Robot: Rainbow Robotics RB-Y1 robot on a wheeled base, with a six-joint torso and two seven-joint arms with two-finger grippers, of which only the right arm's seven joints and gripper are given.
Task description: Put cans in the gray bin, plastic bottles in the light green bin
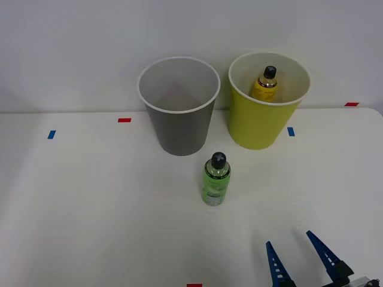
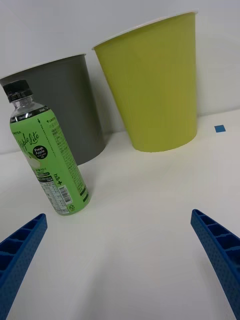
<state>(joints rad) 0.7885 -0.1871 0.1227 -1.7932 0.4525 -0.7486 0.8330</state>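
A bright green plastic bottle [image 1: 216, 179] [image 2: 47, 157] with a black cap stands upright on the white table, in front of the two bins. Behind it to the left is the gray bin [image 1: 179, 107] [image 2: 65, 110]; nothing shows inside it. To the right stands the light green bin [image 1: 267, 101] [image 2: 155, 85], with a yellow-orange bottle [image 1: 266, 84] upright inside. My right gripper [image 1: 297, 252] [image 2: 117, 255] is open near the table's front edge, right of and nearer than the green bottle, holding nothing. No cans show.
Small red tape marks [image 1: 124, 120] and blue tape marks [image 1: 51, 134] dot the white table [image 1: 90, 209]. A pale wall rises right behind the bins. One more red mark [image 1: 194, 285] lies at the front edge.
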